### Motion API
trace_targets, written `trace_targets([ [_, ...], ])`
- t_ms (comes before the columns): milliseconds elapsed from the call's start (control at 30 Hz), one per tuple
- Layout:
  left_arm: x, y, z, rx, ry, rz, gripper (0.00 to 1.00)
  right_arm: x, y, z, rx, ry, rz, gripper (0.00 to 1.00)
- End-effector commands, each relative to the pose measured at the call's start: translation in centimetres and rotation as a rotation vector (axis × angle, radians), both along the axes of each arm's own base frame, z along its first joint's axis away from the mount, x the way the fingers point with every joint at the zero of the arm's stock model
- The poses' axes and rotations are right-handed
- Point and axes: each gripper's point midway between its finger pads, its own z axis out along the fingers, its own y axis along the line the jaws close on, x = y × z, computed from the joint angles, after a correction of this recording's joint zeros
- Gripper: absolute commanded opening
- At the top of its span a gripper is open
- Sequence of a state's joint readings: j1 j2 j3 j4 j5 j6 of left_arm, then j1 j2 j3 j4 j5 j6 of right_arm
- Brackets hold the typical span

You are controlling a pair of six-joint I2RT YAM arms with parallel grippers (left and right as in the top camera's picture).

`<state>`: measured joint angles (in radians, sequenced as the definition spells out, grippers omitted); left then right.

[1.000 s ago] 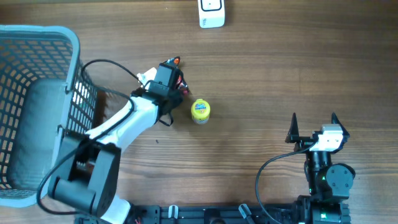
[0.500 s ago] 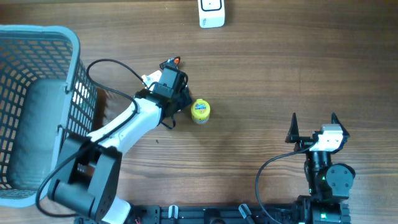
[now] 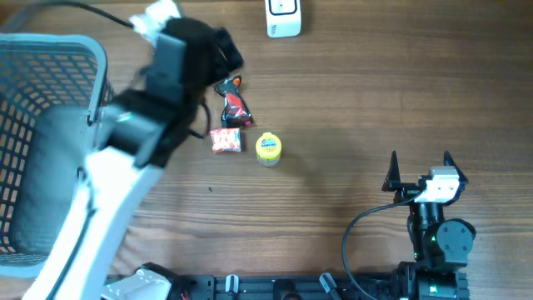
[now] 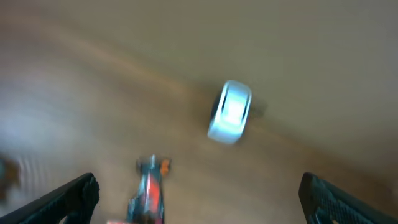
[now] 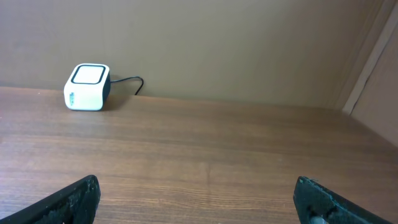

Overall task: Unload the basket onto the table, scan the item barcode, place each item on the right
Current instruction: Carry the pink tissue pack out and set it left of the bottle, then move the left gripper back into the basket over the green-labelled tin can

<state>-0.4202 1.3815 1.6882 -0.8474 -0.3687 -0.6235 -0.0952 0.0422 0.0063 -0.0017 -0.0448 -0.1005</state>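
Left jaws: spread wide, nothing between them; in the wrist view the two dark fingertips (image 4: 73, 198) stand at the far corners of the blurred picture.
Left gripper (image 4: 198, 193): raised above the table (image 3: 375, 92), over its 10 o'clock part, and touching no item.
Under the left gripper: in the wrist view the red and black packet (image 4: 148, 194) shows low between the fingers, nearer to the 9 o'clock one; the scanner (image 4: 230, 112) lies beyond it toward 1 o'clock.
Right jaws: spread wide and empty.
Right gripper (image 5: 196, 190): raised over the 3 o'clock part of the table, well apart from all items, fingers pointing to 12 o'clock.
Red and black packet, seen from above: lies flat on the wood, left of the middle of the table, lengthwise from 12 to 6 o'clock.
Red and white packet (image 3: 225, 140): at 6 o'clock of the red and black packet, just beside its lower end; I cannot tell if they touch.
Yellow-lidded jar (image 3: 268, 148): at 3 o'clock of the red and white packet, near it but apart, the lid facing up.
Barcode: not to be seen on any of the three items.
Scanner, seen from above: a white box at the 12 o'clock edge of the table, well apart from the items; in the right wrist view a dark cable (image 5: 127, 84) leaves it.
Basket (image 3: 52, 43): grey-blue mesh, at the 9 o'clock side of the table, partly covered by the blurred left arm.
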Motion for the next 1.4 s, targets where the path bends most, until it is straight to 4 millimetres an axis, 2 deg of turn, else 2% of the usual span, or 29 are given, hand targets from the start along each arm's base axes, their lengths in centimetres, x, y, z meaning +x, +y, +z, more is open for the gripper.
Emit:
trace_targets([
  [0, -1.9, 8.0, 7.5, 0.126, -0.144, 0.247, 1.0, 0.0, 0.2, 0.0, 0.015, 0.0, 0.01, 1.0],
  [67, -3.2, 12.9, 9.2, 0.089, -0.165, 0.422, 1.0, 0.0, 0.2, 0.0, 0.015, 0.0, 0.01, 1.0],
  [133, -4.4, 16.8, 8.9, 0.039, -0.154, 0.563, 1.0, 0.0, 0.2, 0.0, 0.015, 0.0, 0.01, 1.0],
  [200, -6.1, 20.9, 7.0, -0.072, -0.102, 0.722, 1.0, 0.0, 0.2, 0.0, 0.015, 0.0, 0.01, 1.0],
  [267, -7.5, 24.1, 3.5, -0.229, 0.011, 0.834, 1.0, 0.0, 0.2, 0.0, 0.015, 0.0, 0.01, 1.0],
  [400, -8.8, 27.7, -1.2, -0.409, 0.17, 0.972, 1.0, 0.0, 0.2, 0.0, 0.015, 0.0, 0.01, 1.0],
  [567, -9.1, 30.8, -5.8, -0.419, 0.329, 1.084, 1.0, 0.0, 0.1, 0.0, 0.016, 0.0, 0.009, 1.0],
  [700, -7.3, 30.8, -10.0, -0.485, 0.47, 1.069, 0.99, 0.0, 0.2, 0.0, 0.015, 0.0, 0.01, 1.0],
  [833, -6.6, 30.2, -14.1, -0.627, 0.593, 1.176, 1.0, 0.0, 0.2, 0.0, 0.015, 0.0, 0.01, 1.0],
  [867, -5.9, 29.9, -15.5, -0.663, 0.636, 1.167, 1.0, 0.0, 0.2, 0.0, 0.016, 0.0, 0.01, 1.0],
  [967, -4.8, 29.9, -17.4, -0.623, 0.709, 1.084, 0.98, 0.0, 0.2, 0.0, 0.016, 0.0, 0.01, 1.0],
  [1033, -4.5, 30.9, -18.5, -0.497, 0.755, 0.995, 0.98, 0.0, 0.1, 0.0, 0.016, 0.0, 0.009, 1.0],
  [1200, -5.5, 33.6, -19.6, -0.255, 0.839, 0.948, 1.0, 0.0, 0.2, 0.0, 0.015, 0.0, 0.01, 1.0],
  [1367, -5.4, 32.9, -20.4, -0.205, 0.907, 0.839, 1.0, 0.0, 0.2, 0.0, 0.015, 0.0, 0.01, 1.0],
])
